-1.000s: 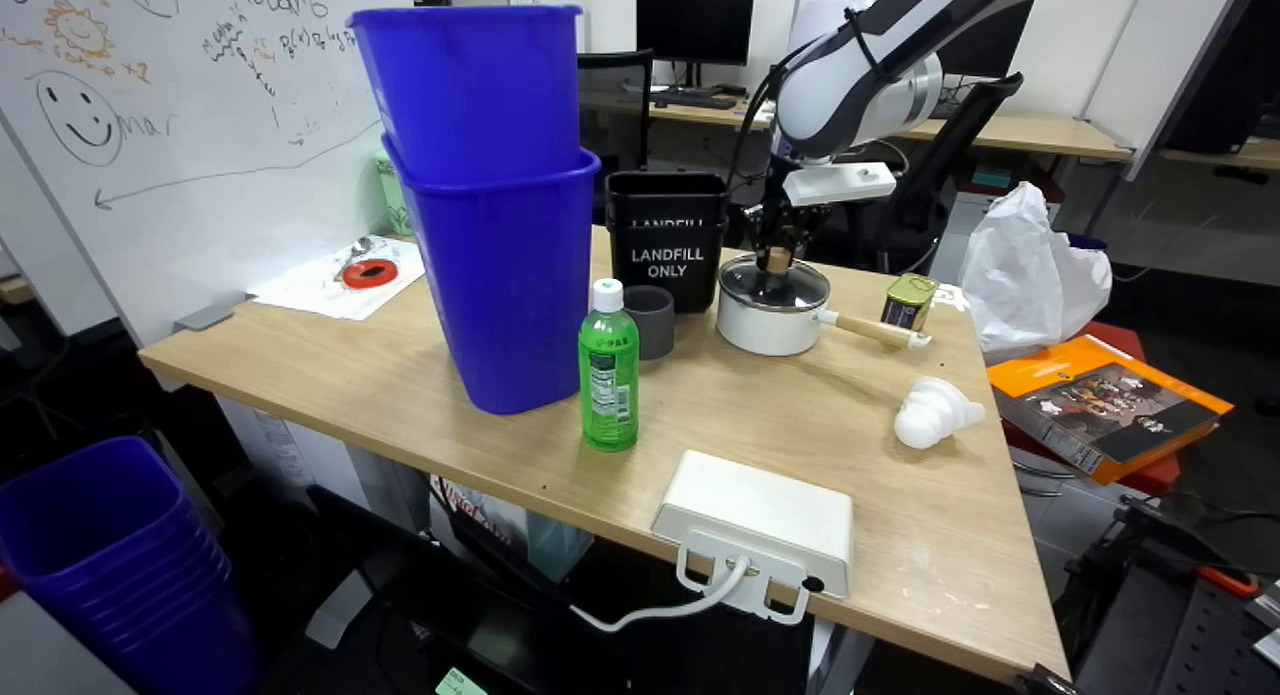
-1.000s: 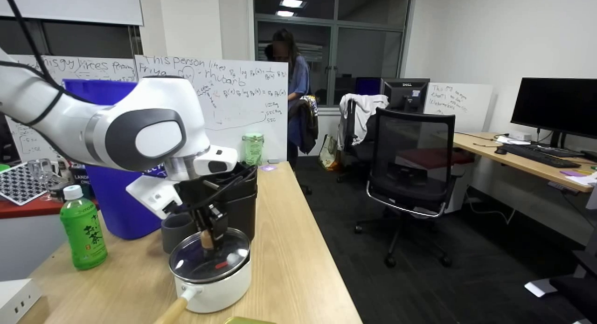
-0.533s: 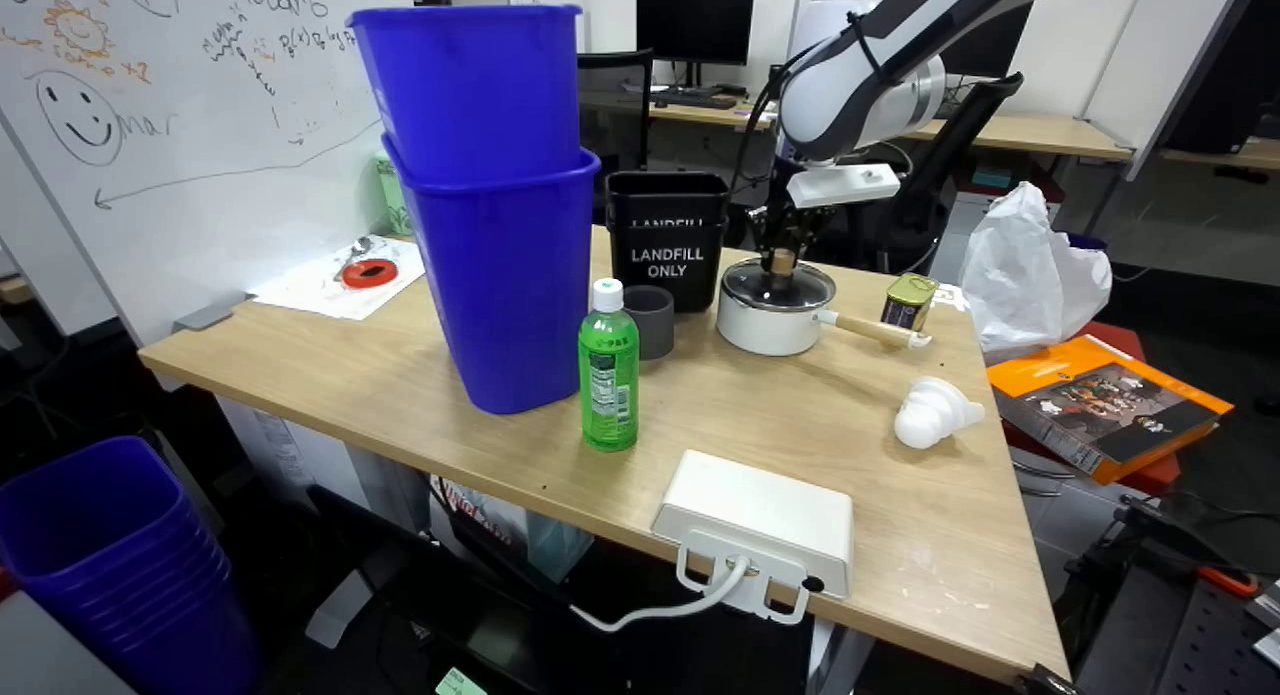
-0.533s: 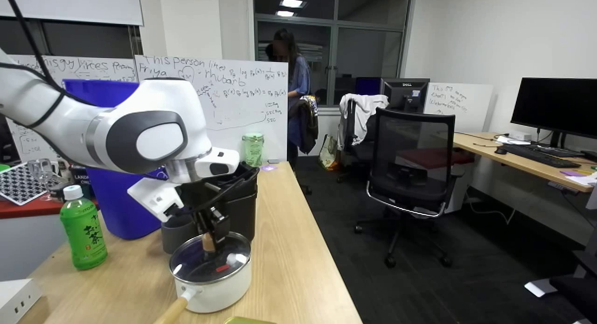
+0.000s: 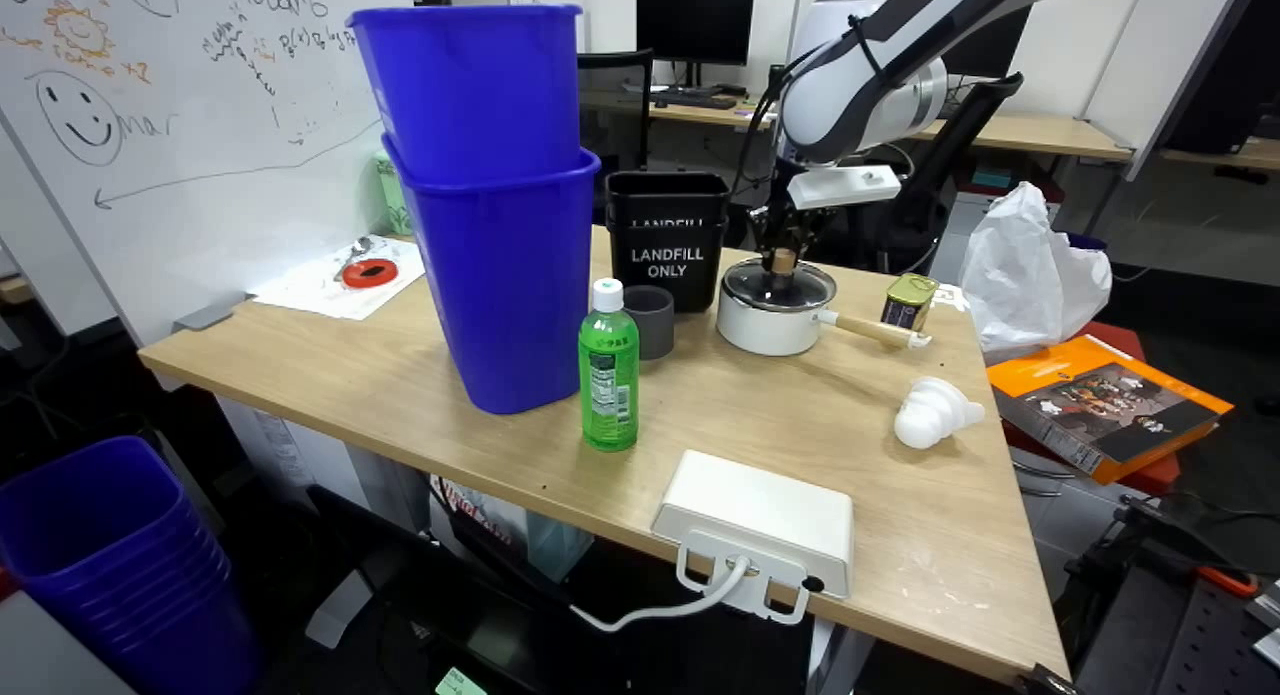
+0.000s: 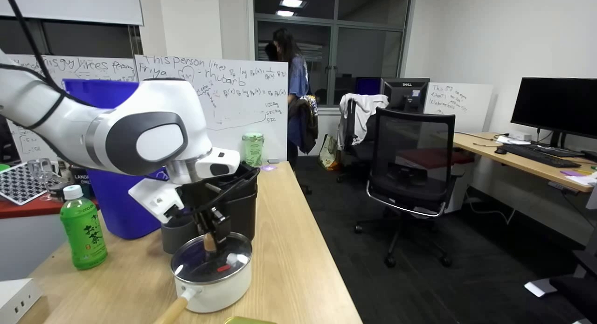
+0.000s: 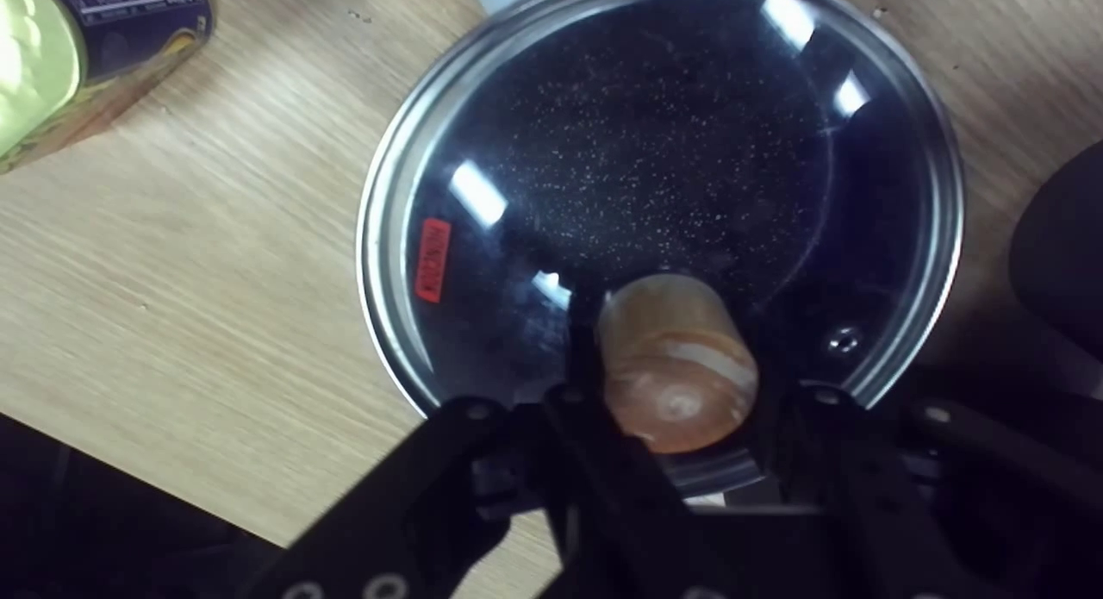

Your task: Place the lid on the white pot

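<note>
At lower left, the lid point(image 6: 205, 264), knob point(image 6: 209, 241) pinched by the end effector point(image 6: 212, 244), sat on the white pot point(image 6: 217, 294); release seemed near.

The stacked black plastic bins point(image 5: 667, 240) literally said LANDFILL ONLY in white caps. On the round silver-rimmed glass lid point(image 7: 655, 177), the little red rectangular sticker point(image 7: 432, 260) ended in COOK, though its first letters were too blurry for me. The dark-sided metal tin point(image 7: 121, 43) with a yellow-green top had Nutrition Facts in tiny print. The white-capped green plastic bottle point(image 6: 84, 233) showed 茶, the black monitor point(image 6: 405, 95) said DELL, and the big white marker board point(image 6: 242, 109) read “This person likes” and “rhubarb” in handwriting.
</note>
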Controlling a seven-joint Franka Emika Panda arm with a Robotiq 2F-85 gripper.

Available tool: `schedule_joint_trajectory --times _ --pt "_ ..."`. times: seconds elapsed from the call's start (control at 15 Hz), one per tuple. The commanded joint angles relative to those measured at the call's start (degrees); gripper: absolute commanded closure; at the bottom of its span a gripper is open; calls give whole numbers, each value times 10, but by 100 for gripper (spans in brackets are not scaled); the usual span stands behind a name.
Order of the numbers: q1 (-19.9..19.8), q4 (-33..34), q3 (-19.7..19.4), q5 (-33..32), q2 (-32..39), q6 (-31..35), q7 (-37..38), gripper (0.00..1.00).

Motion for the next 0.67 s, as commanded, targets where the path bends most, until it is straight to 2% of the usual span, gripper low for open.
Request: schedule_joint_trajectory --times 0.0,0.6 --pt "6 -10 -4 -5 3 20 11 84" --pt "10 -5 2 5 15 40 17 84"
